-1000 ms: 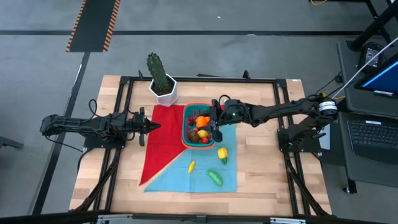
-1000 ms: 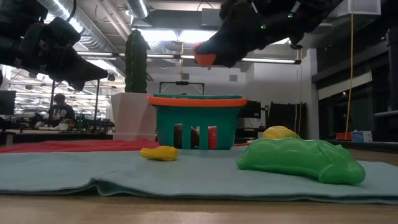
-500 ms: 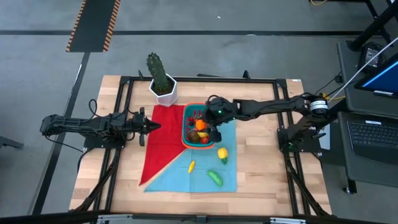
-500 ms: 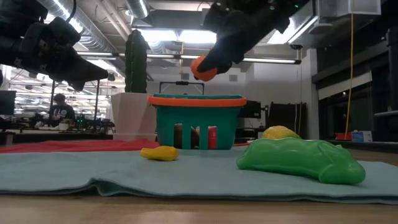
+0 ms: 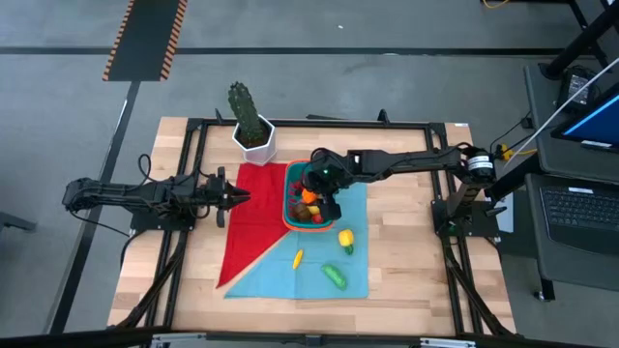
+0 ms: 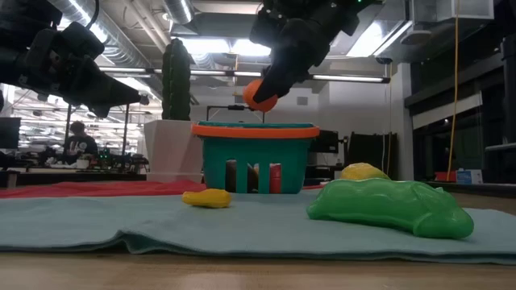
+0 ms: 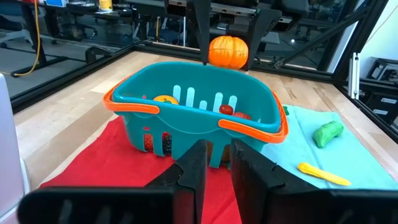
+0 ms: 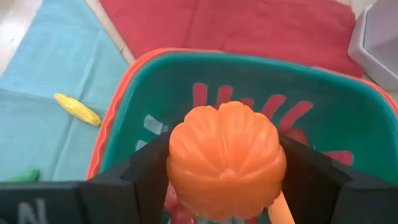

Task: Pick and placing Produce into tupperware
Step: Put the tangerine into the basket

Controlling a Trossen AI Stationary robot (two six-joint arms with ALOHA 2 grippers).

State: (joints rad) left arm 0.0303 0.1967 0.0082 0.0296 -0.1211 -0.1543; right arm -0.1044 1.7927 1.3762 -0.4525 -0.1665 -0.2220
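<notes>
1. From my remote station I see the right gripper [image 6: 260,93] poised above the teal tupperware [image 5: 292,215], its two fingers clamped on an orange toy pumpkin [image 8: 222,160].
2. The pumpkin hangs in the air just over the container's orange-red rim, not touching it; the low view shows clear space between the two.
3. The tupperware sits where a red cloth [image 5: 253,220] meets a light blue cloth [image 5: 311,271] on the wooden table [image 5: 406,261]. Several small pieces of produce [image 7: 233,111] already lie inside it, red and yellow among them.
4. Three pieces lie outside on the blue cloth: a yellow pepper [image 5: 345,238] just beside the container, a slim yellow piece [image 5: 298,258] near it, and a green vegetable [image 5: 335,276] farther toward the table's front edge.
5. The left gripper [image 5: 236,196] waits over the red cloth's edge, well apart from the container and pointing toward it. Its fingers [image 7: 193,167] stand slightly apart with a narrow gap between them, and they hold nothing.
6. A green cactus [image 5: 242,108] in a white pot [image 5: 256,142] stands at the table's far side, near the red cloth's corner.
7. I can read only a single white "N" on the right gripper's body in its wrist view; I make out no other writing or brand.
</notes>
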